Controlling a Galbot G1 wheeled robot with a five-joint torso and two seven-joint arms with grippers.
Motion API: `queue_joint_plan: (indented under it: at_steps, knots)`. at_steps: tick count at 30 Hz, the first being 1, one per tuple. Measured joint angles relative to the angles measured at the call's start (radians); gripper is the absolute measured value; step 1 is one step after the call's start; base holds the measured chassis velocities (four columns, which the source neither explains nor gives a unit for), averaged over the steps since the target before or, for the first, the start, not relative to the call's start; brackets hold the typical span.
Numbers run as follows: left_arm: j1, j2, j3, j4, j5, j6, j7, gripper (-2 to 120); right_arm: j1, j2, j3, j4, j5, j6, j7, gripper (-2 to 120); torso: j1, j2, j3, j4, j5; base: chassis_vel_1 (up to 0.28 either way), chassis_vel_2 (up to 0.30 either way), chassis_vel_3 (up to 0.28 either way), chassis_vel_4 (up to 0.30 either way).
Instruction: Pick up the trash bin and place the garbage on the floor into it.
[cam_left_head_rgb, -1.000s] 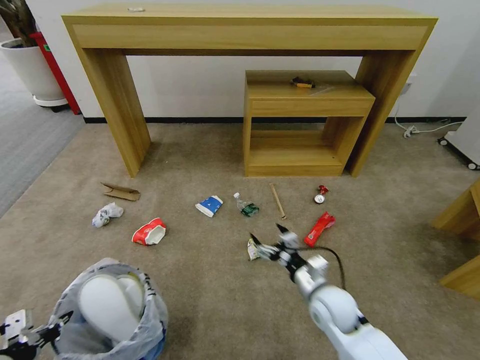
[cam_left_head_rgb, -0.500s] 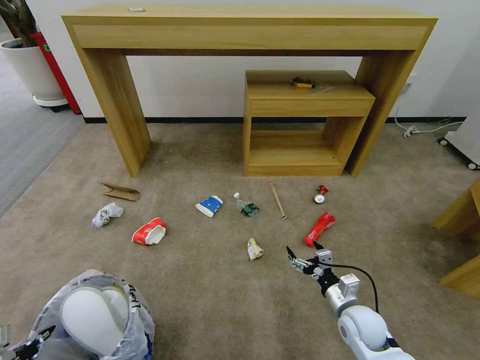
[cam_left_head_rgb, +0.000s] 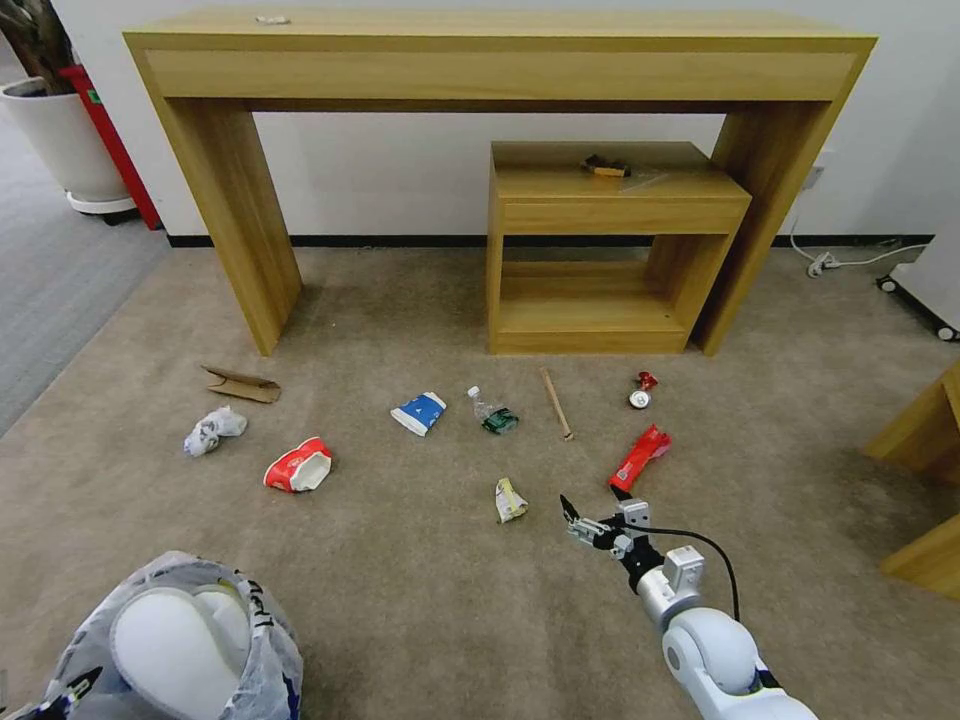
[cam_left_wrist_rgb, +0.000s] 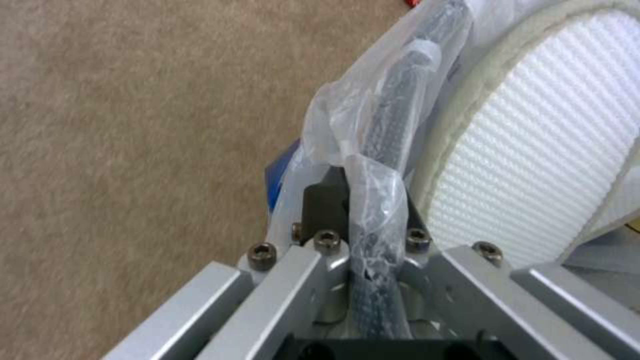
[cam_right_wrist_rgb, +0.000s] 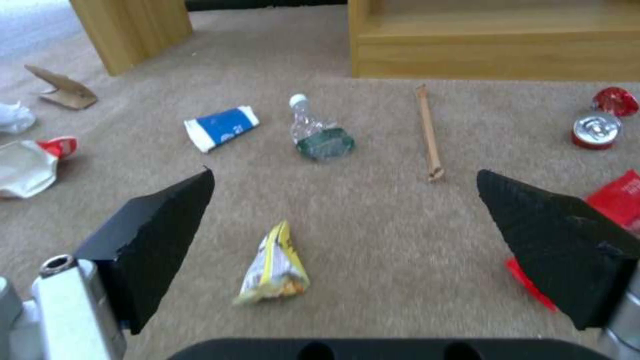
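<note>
The trash bin (cam_left_head_rgb: 270, 650), lined with a clear bag and holding white insoles (cam_left_head_rgb: 170, 650), hangs at the lower left. My left gripper (cam_left_wrist_rgb: 363, 220) is shut on its bagged rim (cam_left_wrist_rgb: 387, 125). My right gripper (cam_left_head_rgb: 597, 505) hovers open over the floor (cam_left_head_rgb: 420, 570), between a yellow-white wrapper (cam_left_head_rgb: 510, 499) and a red wrapper (cam_left_head_rgb: 639, 457), with nothing between its fingers (cam_right_wrist_rgb: 167, 220). Garbage lies in a row beyond: cardboard (cam_left_head_rgb: 240, 383), crumpled paper (cam_left_head_rgb: 213, 428), red-white cup (cam_left_head_rgb: 298, 466), blue carton (cam_left_head_rgb: 419, 411), small bottle (cam_left_head_rgb: 492, 410), stick (cam_left_head_rgb: 556, 402), red can (cam_left_head_rgb: 641, 389).
A long wooden table (cam_left_head_rgb: 500, 60) stands against the wall with a low wooden shelf unit (cam_left_head_rgb: 610, 250) under it, bearing a black-yellow item (cam_left_head_rgb: 605, 165). A white planter (cam_left_head_rgb: 60, 140) and grey carpet (cam_left_head_rgb: 50, 270) lie left. More wooden furniture (cam_left_head_rgb: 925, 480) and a cable (cam_left_head_rgb: 840, 262) are right.
My right gripper has drawn back from the yellow-white wrapper toward me and to the right, still open; the wrapper stays on the floor. The bin and left gripper have sunk lower left.
</note>
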Motion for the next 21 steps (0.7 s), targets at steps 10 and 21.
queue_joint_plan:
  at_steps: [10,21]
  knots:
    - [0.003,-0.012,0.001,0.002,0.004,-0.002,0.007,0,0.060,0.005,-0.047,-0.082,0.004,-0.031,-0.013,100,0.001,0.000,0.001,-0.0004,0.0001,-0.172,0.176,0.158,-0.185]
    - [0.019,-0.035,-0.014,0.001,0.012,-0.009,0.019,0,0.205,0.041,-0.202,-0.258,0.099,-0.179,-0.066,100,0.000,0.000,0.000,0.0002,-0.0001,-0.015,0.021,0.012,-0.013]
